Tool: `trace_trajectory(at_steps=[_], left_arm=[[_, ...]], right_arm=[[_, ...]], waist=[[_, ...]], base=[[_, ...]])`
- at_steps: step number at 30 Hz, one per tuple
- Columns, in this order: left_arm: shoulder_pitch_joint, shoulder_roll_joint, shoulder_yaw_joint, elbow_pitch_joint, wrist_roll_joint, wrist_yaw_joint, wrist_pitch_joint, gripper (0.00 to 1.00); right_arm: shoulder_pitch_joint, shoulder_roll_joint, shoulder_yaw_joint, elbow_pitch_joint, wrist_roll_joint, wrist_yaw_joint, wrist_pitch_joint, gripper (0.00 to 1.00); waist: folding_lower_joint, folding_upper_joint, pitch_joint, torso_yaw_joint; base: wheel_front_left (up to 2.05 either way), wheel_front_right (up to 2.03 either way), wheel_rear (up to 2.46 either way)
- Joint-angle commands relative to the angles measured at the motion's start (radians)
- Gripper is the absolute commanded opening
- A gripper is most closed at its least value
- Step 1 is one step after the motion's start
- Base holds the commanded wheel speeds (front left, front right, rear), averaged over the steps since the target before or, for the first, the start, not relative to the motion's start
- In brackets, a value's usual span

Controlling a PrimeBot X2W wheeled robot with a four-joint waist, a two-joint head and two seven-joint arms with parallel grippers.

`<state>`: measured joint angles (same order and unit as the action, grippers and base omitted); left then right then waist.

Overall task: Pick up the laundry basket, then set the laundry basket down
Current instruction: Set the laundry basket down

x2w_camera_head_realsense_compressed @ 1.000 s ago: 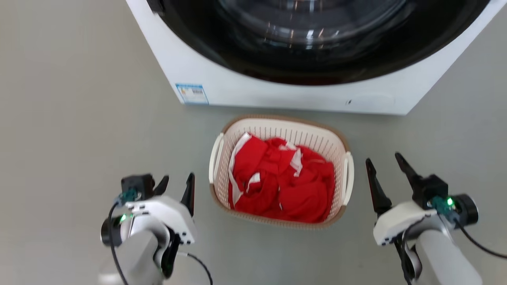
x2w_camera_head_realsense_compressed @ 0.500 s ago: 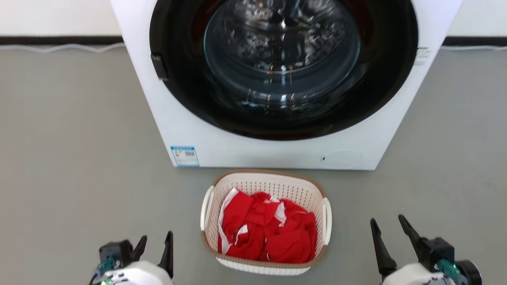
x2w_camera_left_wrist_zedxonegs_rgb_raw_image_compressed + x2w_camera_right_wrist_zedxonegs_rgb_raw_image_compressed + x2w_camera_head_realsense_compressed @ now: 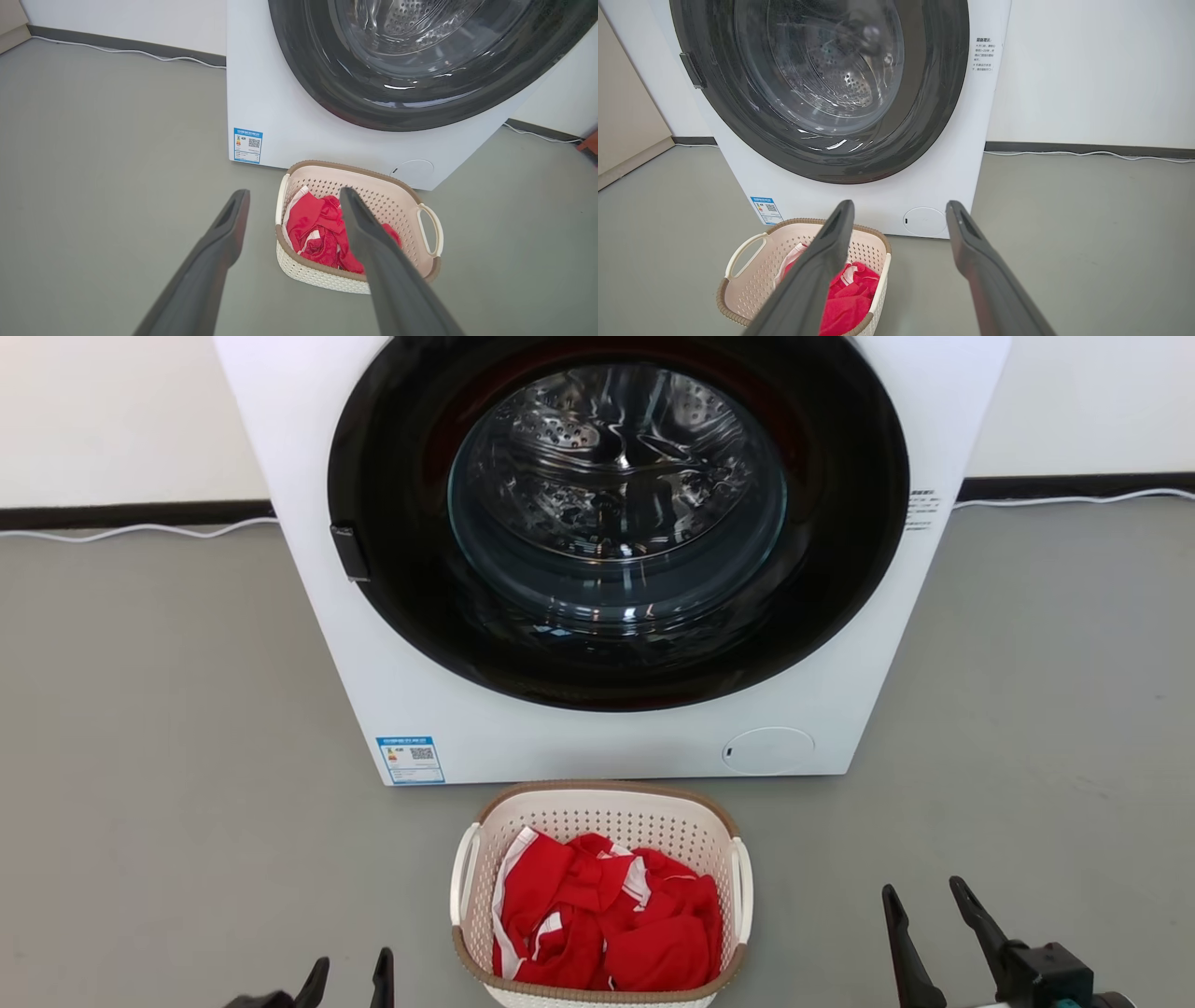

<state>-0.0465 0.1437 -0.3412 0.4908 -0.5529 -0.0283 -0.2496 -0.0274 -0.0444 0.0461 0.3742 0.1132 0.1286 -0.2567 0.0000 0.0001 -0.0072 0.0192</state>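
Sitting on the floor (image 3: 140,756) just before the washing machine (image 3: 308,569), the laundry basket (image 3: 611,823) stands free: left claw (image 3: 353,959) and right claw (image 3: 922,889) both gape wide, empty, flanking it apart. Either lifting is yet to start or set-down is finished; I cannot tell which.

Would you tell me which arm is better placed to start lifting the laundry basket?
Left, narrowly: the open left gripper sits closer beside the laundry basket than the open right gripper, which stands farther out. Neither touches it, and with two handles it probably needs both arms.
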Motion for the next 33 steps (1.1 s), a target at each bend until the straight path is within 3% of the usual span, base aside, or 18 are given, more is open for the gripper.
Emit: trace_trajectory(at_steps=[1,14,33], left_arm=[[0.001,0.010,0.053,-0.043,0.028,-0.011,-0.012,1.00],[0.149,-0.055,0.235,-0.173,0.152,-0.065,-0.012,1.00],[0.197,-0.092,0.314,-0.196,0.202,-0.097,-0.012,1.00]], right_arm=[[0.004,-0.006,0.021,-0.042,0.005,0.002,-0.005,1.00],[0.083,-0.006,-0.007,-0.106,-0.008,0.002,-0.005,1.00],[0.105,-0.006,-0.017,-0.079,-0.005,0.002,-0.005,1.00]], waist=[[0.0000,-0.0001,-0.007,-0.008],[0.0000,-0.0001,-0.035,-0.040],[0.0000,-0.0001,-0.071,-0.027]], base=[[0.00,0.00,0.00],[0.00,0.00,0.00],[0.00,0.00,0.00]])
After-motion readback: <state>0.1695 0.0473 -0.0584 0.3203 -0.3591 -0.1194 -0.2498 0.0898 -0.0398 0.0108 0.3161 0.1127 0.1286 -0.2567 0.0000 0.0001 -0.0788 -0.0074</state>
